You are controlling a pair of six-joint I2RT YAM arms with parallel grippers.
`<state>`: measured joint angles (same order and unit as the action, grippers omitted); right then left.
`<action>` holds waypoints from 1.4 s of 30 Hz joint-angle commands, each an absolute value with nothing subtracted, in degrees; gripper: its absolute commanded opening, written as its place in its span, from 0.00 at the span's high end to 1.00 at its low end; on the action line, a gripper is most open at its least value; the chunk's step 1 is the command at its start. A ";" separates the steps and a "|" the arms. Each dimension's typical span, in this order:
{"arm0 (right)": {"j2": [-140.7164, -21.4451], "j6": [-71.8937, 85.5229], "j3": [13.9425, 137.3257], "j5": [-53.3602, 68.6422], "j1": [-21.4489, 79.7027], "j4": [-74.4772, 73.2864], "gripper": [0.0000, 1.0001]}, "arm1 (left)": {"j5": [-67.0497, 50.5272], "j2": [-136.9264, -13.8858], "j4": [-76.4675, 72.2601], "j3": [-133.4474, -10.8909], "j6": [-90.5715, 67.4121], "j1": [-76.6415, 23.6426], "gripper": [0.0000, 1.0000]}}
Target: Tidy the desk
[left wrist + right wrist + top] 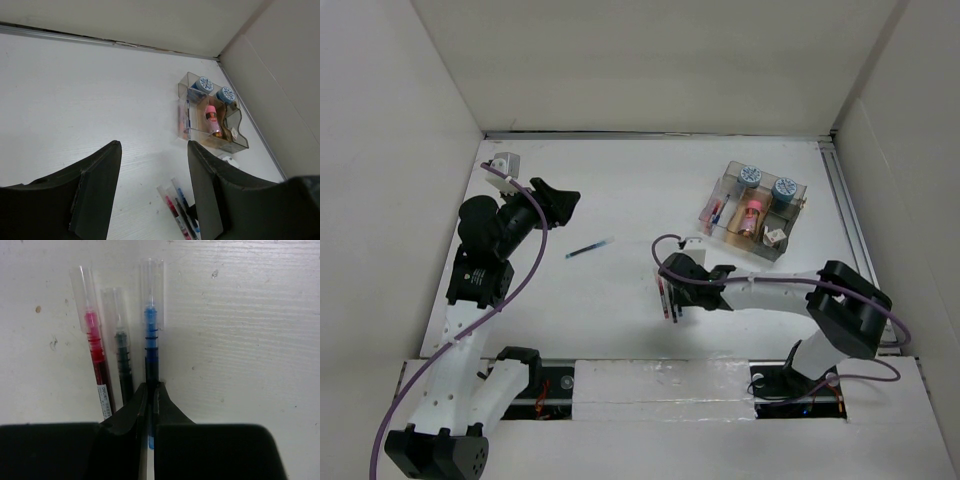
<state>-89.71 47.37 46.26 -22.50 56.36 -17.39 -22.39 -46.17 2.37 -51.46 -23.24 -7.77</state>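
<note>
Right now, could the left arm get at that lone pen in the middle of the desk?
Probably yes. The left hand is open and empty, the lone pen lies close by on bare desk, and the right hand, shut on the blue pen, is off to the side.

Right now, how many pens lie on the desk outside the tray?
4. Red pen, black pen and blue pen lie side by side at the right gripper, shut on the blue one. A lone pen lies left of them. Others may be hidden.
</note>
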 commanded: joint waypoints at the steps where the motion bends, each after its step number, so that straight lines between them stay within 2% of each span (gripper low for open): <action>1: -91.50 49.21 47.02 -26.27 56.87 -20.91 0.99 | -23.03 -45.44 -0.53 -51.33 -23.38 -7.56 0.49; 6: -87.72 48.79 51.84 -33.56 54.41 -23.64 1.00 | -23.55 -45.53 -0.79 -51.24 -23.55 -7.56 0.49; 12: -82.09 43.16 58.16 -28.13 42.48 -13.19 1.00 | -23.21 -45.09 -0.88 -51.06 -23.55 -7.56 0.48; 22: -92.36 42.98 68.64 -23.12 24.19 -6.95 1.00 | -23.73 -45.00 -1.05 -50.89 -23.64 -7.56 0.48; 29: -94.83 44.29 67.77 -21.44 20.57 -6.06 0.97 | -23.82 -45.70 -0.88 -51.15 -23.47 -7.56 0.48; 32: -95.10 45.26 66.10 -21.80 20.04 -4.84 0.90 | -23.91 -46.32 -0.79 -51.15 -23.47 -7.56 0.48; 33: -95.36 45.61 65.75 -21.54 19.52 -4.83 0.78 | -24.08 -46.32 -0.97 -51.15 -23.47 -7.56 0.48; 36: -95.10 45.27 65.57 -19.79 19.51 -5.10 0.55 | -23.73 -46.40 -0.97 -51.24 -23.38 -7.56 0.48; 39: -92.83 45.00 64.69 -18.90 20.21 -4.22 0.46 | -23.73 -46.50 -0.79 -51.15 -23.38 -7.56 0.48; 40: -90.20 45.44 63.56 -18.46 21.78 -4.57 0.54 | -23.47 -46.41 -0.79 -51.24 -23.29 -7.56 0.48; 41: -88.96 45.27 61.46 -18.20 23.62 -3.44 0.68 | -23.38 -46.49 -0.79 -51.24 -23.29 -7.56 0.48; 42: -87.90 45.26 61.44 -18.02 23.64 -3.43 0.68 | -23.38 -46.58 -0.79 -51.24 -23.29 -7.56 0.48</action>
